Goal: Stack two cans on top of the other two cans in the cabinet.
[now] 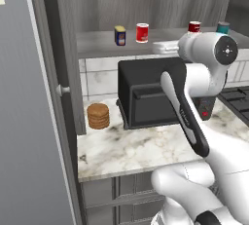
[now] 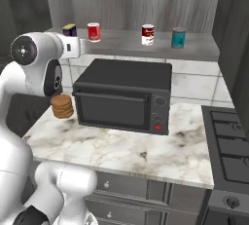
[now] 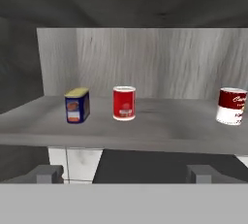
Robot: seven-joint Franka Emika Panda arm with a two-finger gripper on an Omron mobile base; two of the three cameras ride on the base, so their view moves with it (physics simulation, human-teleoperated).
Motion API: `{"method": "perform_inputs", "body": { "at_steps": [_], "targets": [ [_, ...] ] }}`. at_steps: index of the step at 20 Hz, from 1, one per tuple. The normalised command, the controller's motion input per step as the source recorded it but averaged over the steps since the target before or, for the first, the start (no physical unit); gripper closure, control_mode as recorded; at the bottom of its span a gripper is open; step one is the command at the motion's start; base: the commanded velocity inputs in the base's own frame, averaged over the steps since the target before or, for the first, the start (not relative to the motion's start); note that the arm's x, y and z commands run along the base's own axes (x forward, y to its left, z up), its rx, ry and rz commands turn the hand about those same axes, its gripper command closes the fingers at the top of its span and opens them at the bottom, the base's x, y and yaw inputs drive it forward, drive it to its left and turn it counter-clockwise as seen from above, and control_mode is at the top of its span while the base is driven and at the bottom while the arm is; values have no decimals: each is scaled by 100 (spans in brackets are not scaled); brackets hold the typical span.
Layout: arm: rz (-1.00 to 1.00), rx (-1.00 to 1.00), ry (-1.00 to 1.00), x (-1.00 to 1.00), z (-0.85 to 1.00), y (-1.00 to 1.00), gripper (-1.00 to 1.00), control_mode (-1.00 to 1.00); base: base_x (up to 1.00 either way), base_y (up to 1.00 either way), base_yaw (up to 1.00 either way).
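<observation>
— What's on my screen? The cabinet [image 2: 204,48] shelf above the black toaster oven [image 2: 124,95].
— Cans?
— Left to right: blue can [image 3: 77,105], plain red can [image 3: 124,103], white-banded red can [image 3: 232,105], teal can [image 2: 178,37], all apart.
— Gripper [image 3: 125,173]?
— Fingers [image 3: 47,173] spread wide, empty, near the shelf edge.

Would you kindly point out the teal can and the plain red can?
teal can [image 2: 178,38], right base view, middle of its side.
plain red can [image 3: 124,103], hand view, front label.
</observation>
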Motion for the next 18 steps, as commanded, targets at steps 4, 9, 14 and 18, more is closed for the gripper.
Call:
{"method": "perform_inputs", "body": {
  "at_steps": [4,9,14,18],
  "targets": [
    [2,0,15,46,16,0,-100,-100,0,0,0],
    [6,0,1,46,-2,1,-100,-100,0,0,0],
    [7,0,0,43,-7,1,-100,-100,0,0,0],
    [9,0,0,39,-17,4,-100,-100,0,0,0]
  ]
}}
